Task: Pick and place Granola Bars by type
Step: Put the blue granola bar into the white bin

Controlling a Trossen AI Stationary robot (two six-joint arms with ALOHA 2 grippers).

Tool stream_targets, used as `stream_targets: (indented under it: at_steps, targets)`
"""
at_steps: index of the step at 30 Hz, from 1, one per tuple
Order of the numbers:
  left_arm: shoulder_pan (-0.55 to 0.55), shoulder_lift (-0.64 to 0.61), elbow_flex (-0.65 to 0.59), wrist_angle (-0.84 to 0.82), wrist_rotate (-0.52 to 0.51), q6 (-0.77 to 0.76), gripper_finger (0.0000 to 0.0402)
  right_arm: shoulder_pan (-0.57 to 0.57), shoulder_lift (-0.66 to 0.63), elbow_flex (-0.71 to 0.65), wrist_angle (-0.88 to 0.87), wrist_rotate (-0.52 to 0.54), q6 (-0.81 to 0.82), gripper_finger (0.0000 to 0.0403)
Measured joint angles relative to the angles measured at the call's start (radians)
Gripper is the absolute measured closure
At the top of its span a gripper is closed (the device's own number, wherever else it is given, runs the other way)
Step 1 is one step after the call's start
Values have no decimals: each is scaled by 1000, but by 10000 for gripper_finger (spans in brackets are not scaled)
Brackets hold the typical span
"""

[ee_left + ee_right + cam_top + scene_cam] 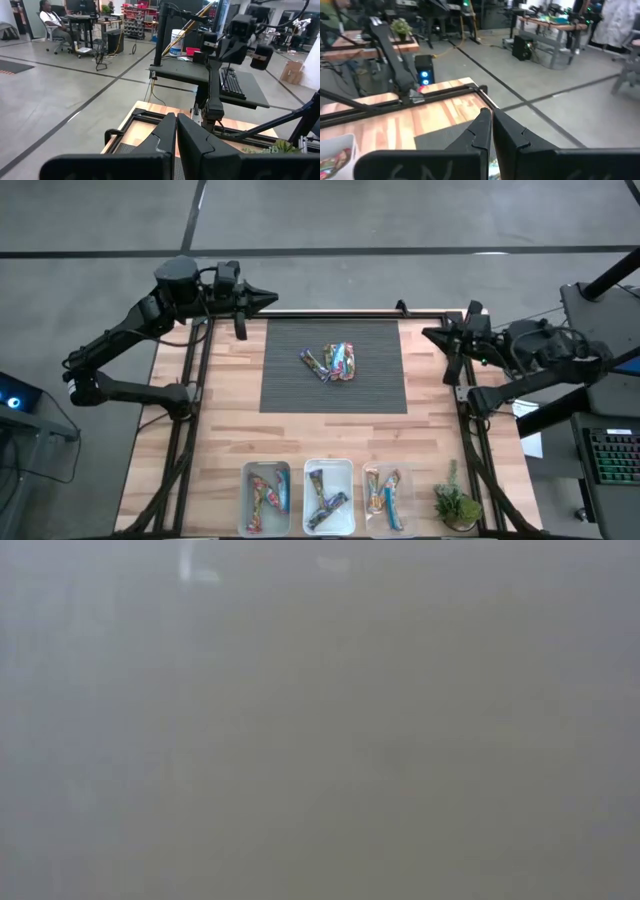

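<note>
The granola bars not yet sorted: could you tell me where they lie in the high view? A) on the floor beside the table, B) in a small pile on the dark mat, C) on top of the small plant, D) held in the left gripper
B: the loose granola bars lie in a small pile on the dark mat, with both grippers away at the table's far corners.

From overhead I get even, soft light across the table (225, 430); shadows under the arms are faint and short, and the dark mat (333, 366) at the table's centre shows no glare. The wrappers of the Granola Bars (338, 362) catch small glints. My low view is useless: a flat grey haze with only a pale smear near its upper edge, nothing in focus. Both wrist views are bright with indoor overhead light; the floor shows a mild sheen. The near fingers (165, 137) look slightly soft, and the fingers (481, 131) in the right wrist view are the same.
</note>
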Motion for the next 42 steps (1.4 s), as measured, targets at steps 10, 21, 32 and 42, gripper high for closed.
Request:
stream_targets:
  at_steps: [10, 21, 32, 42]
  targets:
    - [0, 0, 0, 0, 0, 0, 402, -58, -76, -153, -4, -30, 130, 394]
    - [1, 7, 0, -10, -24, -52, 402, -87, -95, -201, -74, -34, 207, 394]
    - [7, 56, 0, -27, -45, -74, 401, -141, -89, -188, -252, -146, 372, 394]
    - [23, 106, 52, -106, -59, -79, 401, -201, -36, -190, -334, -235, 388, 394]
